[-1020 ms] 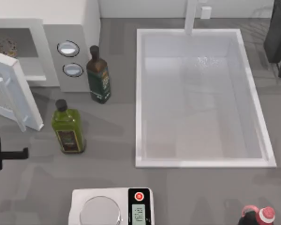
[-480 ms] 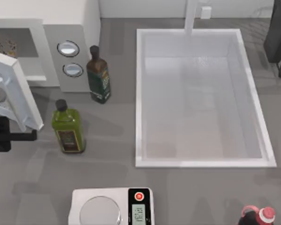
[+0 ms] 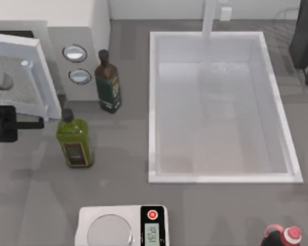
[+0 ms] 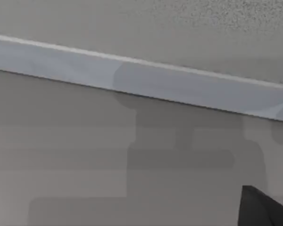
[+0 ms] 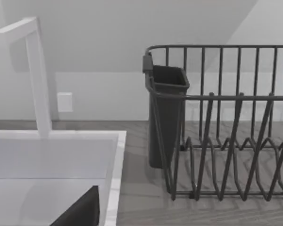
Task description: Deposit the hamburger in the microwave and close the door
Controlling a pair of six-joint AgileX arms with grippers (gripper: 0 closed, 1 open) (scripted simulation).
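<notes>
Two risks: the door (image 3: pixel 21 77) could stop short of latching, or the olive-green bottle (image 3: pixel 74 141) could get knocked over.
Cause of the first: the white-framed panel lies across the mouth of the microwave (image 3: pixel 77 28), but a dark gap shows above its top edge. I judge it not fully home. If your push ends here or slides off the frame, the door may rest ajar.
Cause of the second: the olive-green bottle stands just beside the door's lower corner and near the left pincer (image 3: pixel 25 123). A sideways sweep or a careless retreat could clip it. The dark bottle (image 3: pixel 108 82) stands just past the knobs and is less exposed.
Left pincer: it sits at the worktop's left edge, just below the door. You cannot tell how wide it stands or whether it holds anything.
Right arm (image 3: pixel 304 36): parked at the far right by the dish rack (image 5: pixel 226 122). Its pincer's state cannot be told either.
Hamburger: the speckled window covers the cavity. I judge it to be inside, but you cannot confirm that from here.
Door's look: flat white frame, grey speckled pane, and a long white bar handle (image 3: pixel 24 64) near its free edge.
</notes>
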